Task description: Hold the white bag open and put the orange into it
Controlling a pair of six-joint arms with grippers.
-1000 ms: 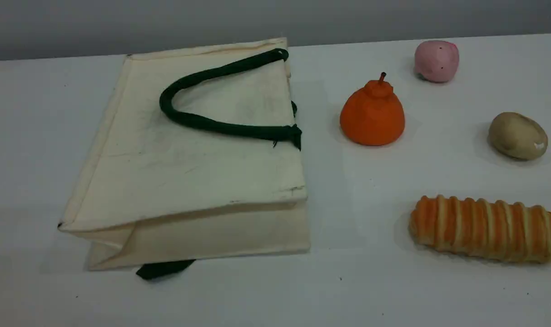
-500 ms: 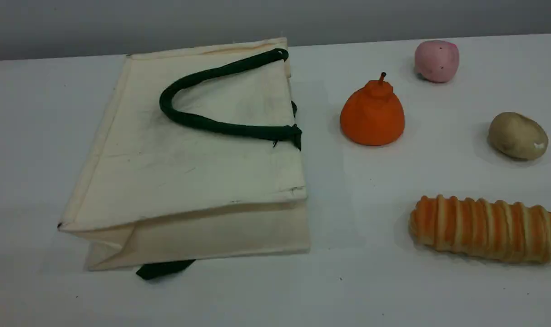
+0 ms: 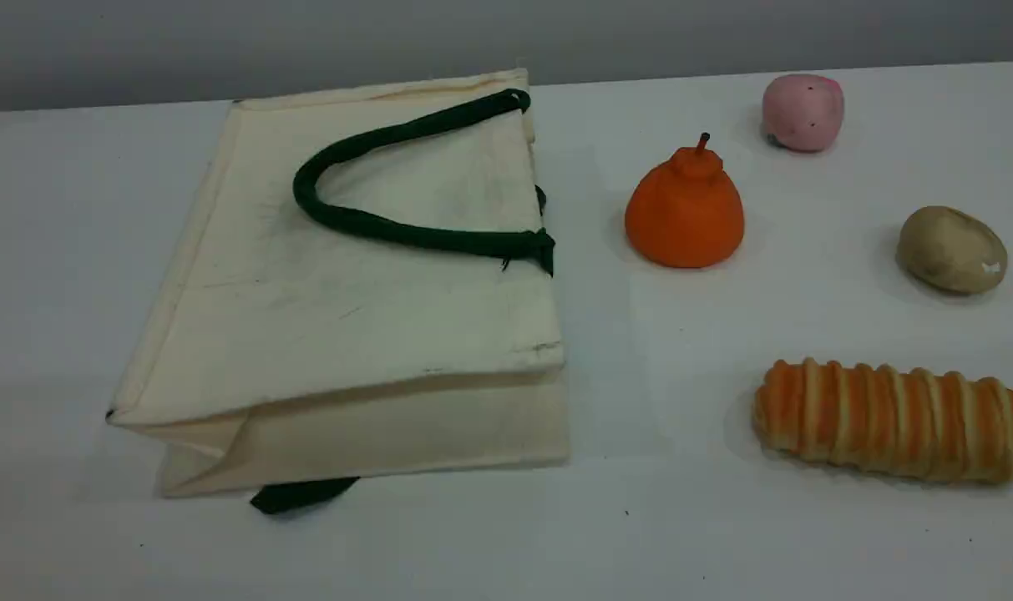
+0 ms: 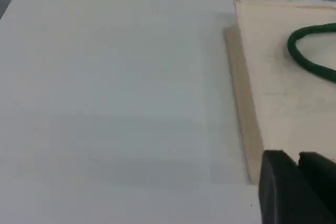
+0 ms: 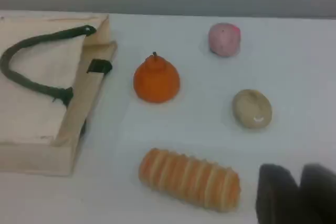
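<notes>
The white bag (image 3: 347,317) lies flat on its side at the left of the table, with its dark green handle (image 3: 364,221) looped over the top face and its mouth edge facing right. The orange (image 3: 684,213) stands upright just right of that edge, apart from it. Neither arm shows in the scene view. In the left wrist view my left gripper (image 4: 298,182) hovers near the bag's (image 4: 278,82) left edge, fingertips almost together with nothing between them. In the right wrist view my right gripper (image 5: 299,195) is high over the table's right side, far from the orange (image 5: 156,80), tips close together and holding nothing.
A pink ball (image 3: 802,111) sits at the back right, and a tan potato (image 3: 951,249) lies right of the orange. A striped bread loaf (image 3: 894,420) lies at the front right. Bare white table (image 3: 47,250) stretches left of the bag.
</notes>
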